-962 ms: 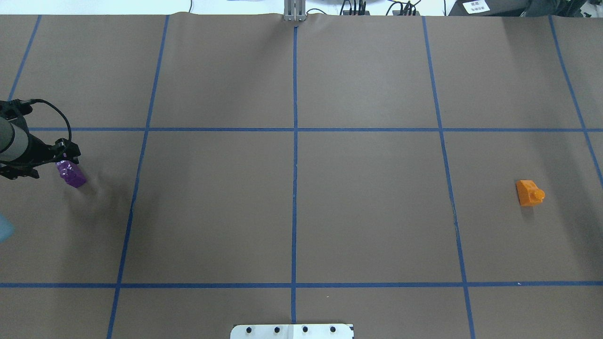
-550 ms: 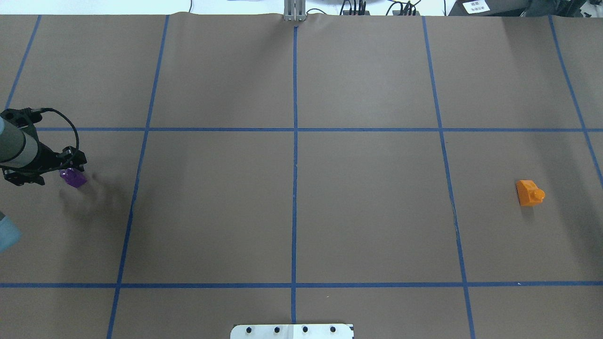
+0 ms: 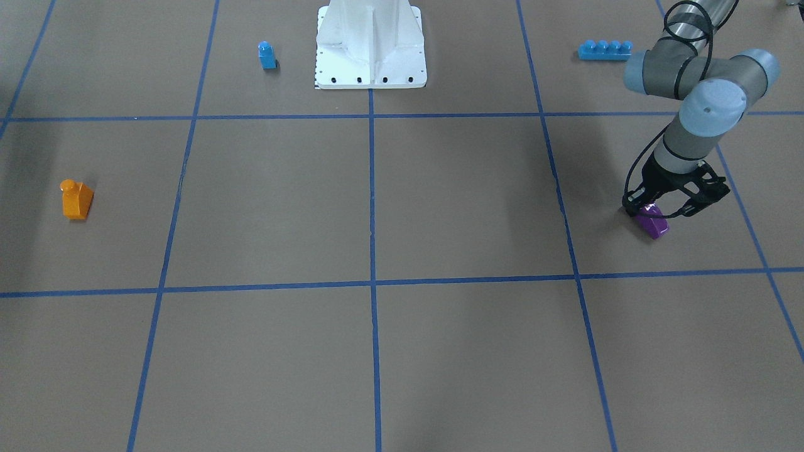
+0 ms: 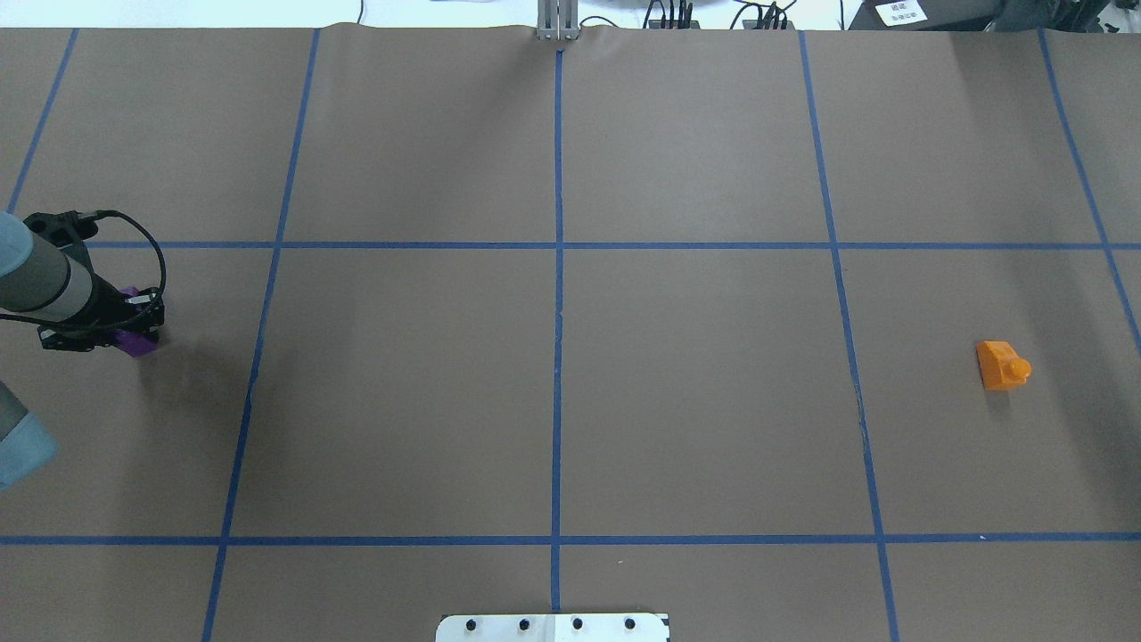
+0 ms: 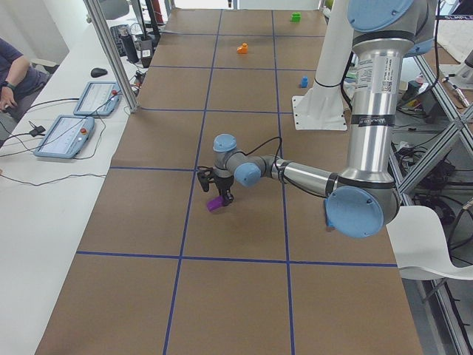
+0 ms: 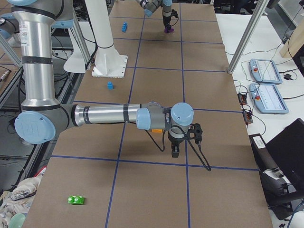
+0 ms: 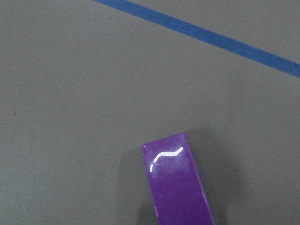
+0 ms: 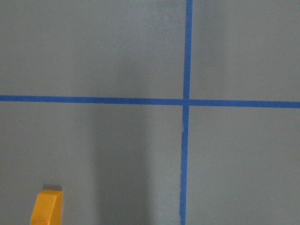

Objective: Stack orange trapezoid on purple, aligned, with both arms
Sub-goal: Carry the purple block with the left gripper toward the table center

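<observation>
The purple block [image 3: 654, 225] lies on the table at my left end; it also shows in the overhead view [image 4: 139, 344] and the left wrist view [image 7: 180, 187]. My left gripper [image 3: 653, 212] is down over it, jaws open on either side of the block, and hides its middle in the overhead view [image 4: 134, 328]. The orange trapezoid [image 4: 1003, 366] lies alone at my right end; it also shows in the front view [image 3: 76, 199] and at the bottom left of the right wrist view [image 8: 46, 207]. My right gripper [image 6: 175, 151] hangs near it; it is open.
A small blue single-stud block [image 3: 267, 55] and a long blue four-stud brick [image 3: 604, 49] lie near the white robot base [image 3: 370, 63]. A green block [image 6: 76, 200] lies at the near right end. Blue tape lines grid the brown table.
My left gripper has moved over the purple block and come down on it, so it now covers most of the block. The orange trapezoid has not moved.
</observation>
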`<state>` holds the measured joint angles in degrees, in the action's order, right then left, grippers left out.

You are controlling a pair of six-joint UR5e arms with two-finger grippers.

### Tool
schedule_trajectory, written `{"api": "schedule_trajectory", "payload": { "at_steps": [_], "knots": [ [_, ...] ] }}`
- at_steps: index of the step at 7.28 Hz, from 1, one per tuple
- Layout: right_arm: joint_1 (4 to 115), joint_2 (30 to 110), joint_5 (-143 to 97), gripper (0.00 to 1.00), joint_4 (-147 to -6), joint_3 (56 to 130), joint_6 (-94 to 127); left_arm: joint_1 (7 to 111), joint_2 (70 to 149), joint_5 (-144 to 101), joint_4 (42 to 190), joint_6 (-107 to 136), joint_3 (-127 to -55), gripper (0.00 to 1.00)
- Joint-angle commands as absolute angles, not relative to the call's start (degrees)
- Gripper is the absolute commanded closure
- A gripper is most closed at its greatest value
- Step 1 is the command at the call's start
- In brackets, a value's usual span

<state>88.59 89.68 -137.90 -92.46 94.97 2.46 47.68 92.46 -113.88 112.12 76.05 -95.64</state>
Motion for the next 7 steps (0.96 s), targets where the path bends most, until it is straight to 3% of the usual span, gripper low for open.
{"api": "schedule_trajectory", "payload": {
  "at_steps": [1,5,7],
  "knots": [
    [88.59,89.65,-137.9,0.0,-92.46,95.01,2.46,47.64,93.25,-114.69,111.62,75.76,-98.41,1.0],
    [88.59,90.35,-137.64,0.0,-92.46,95.1,2.29,40.98,102.36,-107.98,111.09,67.46,-103.97,1.0],
    [88.59,90.18,-137.46,0.0,-92.46,95.18,3.59,35.97,115.41,-105.4,98.26,60.52,-103.45,1.0]
  ]
}}
